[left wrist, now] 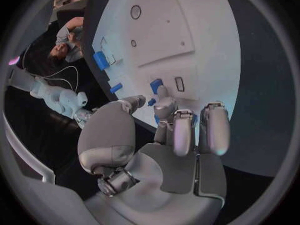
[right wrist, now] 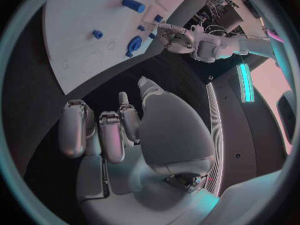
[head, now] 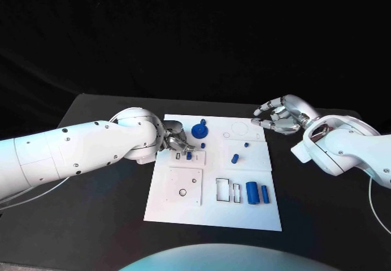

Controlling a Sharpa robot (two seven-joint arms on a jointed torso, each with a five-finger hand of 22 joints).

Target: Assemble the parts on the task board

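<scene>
The white task board [head: 213, 212] lies mid-table. On it are a blue disc [head: 199, 131], a blue peg [head: 234, 158], two blue cylinders [head: 257, 193] lying side by side, and a small blue part [head: 189, 154] in a slot plate. My left hand [head: 175, 141] hovers over the board's far left part, fingertips just above that small part [left wrist: 156, 85]; nothing shows between its fingers [left wrist: 181, 130]. My right hand [head: 279, 116] hangs off the board's far right corner, fingers loosely bent, holding nothing [right wrist: 119, 130].
A raised square plate [head: 185, 185] with two holes sits on the board's near left. Empty rectangular slots [head: 228, 190] lie beside the cylinders. Bare black table [head: 326, 214] surrounds the board.
</scene>
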